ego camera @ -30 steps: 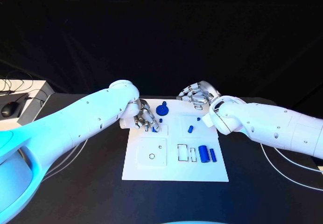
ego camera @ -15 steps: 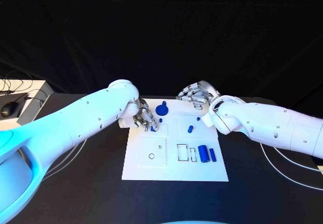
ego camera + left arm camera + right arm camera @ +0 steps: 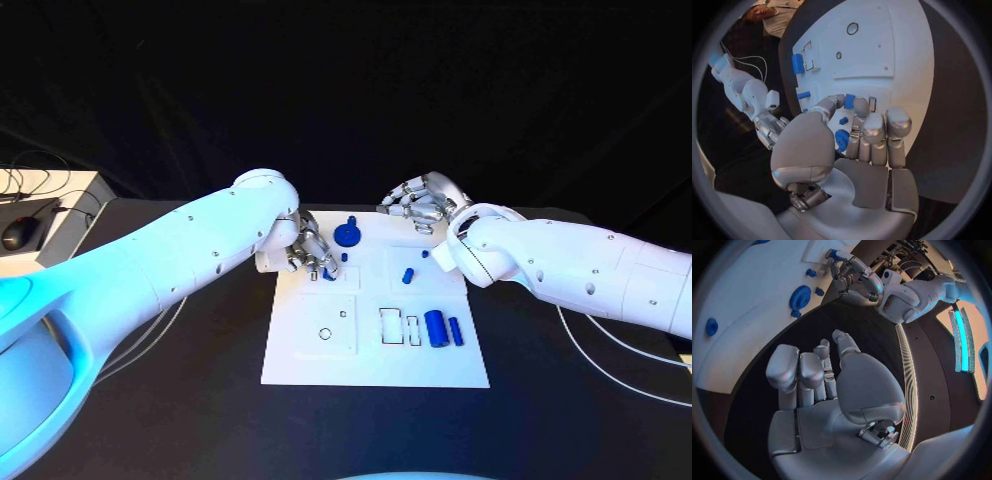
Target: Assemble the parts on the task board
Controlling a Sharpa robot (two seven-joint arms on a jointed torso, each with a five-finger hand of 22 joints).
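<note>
Change since the earlier frame: none visible. My left hand (image 3: 313,252) still pinches a small blue part (image 3: 849,101) over the task board's (image 3: 375,350) far-left corner; my right hand (image 3: 420,205) stays curled, empty, beyond the board.

We see the white task board (image 3: 375,345) lying flat, a round blue part (image 3: 348,236) near its far edge, two blue cylinders (image 3: 436,329) side by side at its right.

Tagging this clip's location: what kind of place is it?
Likely a robotics lab test bench: a black table against dark backdrop, a white task board with small blue parts, loose cables, and a computer mouse on a side desk.
</note>
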